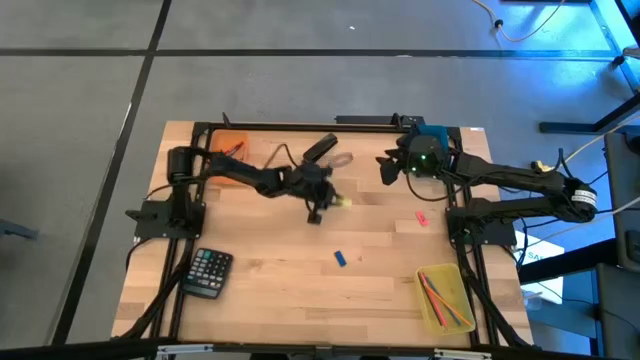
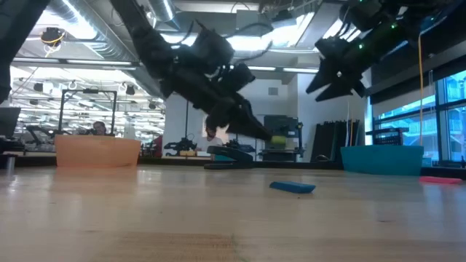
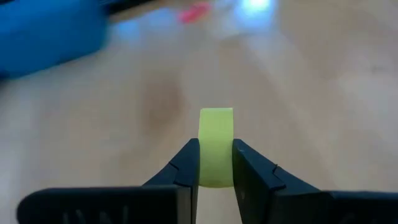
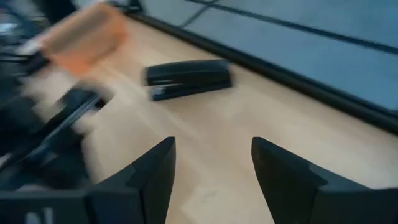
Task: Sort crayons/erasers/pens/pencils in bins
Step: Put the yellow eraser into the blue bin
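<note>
Yellow eraser (image 3: 216, 147): pinched between left gripper (image 3: 216, 177) fingers, being carried above mid-tabletop (image 1: 290, 270). Step: eraser delivery. Next: likely travelling over teal bin (image 2: 381, 158), then releasing. Right gripper (image 4: 212, 163): fingers spread, empty, hovering near teal bin.

Yellow eraser (image 3: 216, 148), blue eraser (image 1: 340, 259) — orange bin (image 2: 97, 151) (teal bin (image 2: 381, 158)).

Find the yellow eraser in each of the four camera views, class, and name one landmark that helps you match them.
High view: yellow eraser at table centre, in the left claw.
Low view: eraser mid-picture, held above the table.
Left wrist view: eraser centre, clamped between the fingers.
Right wrist view: not in it.
Shared landmark: the teal bin.
</note>
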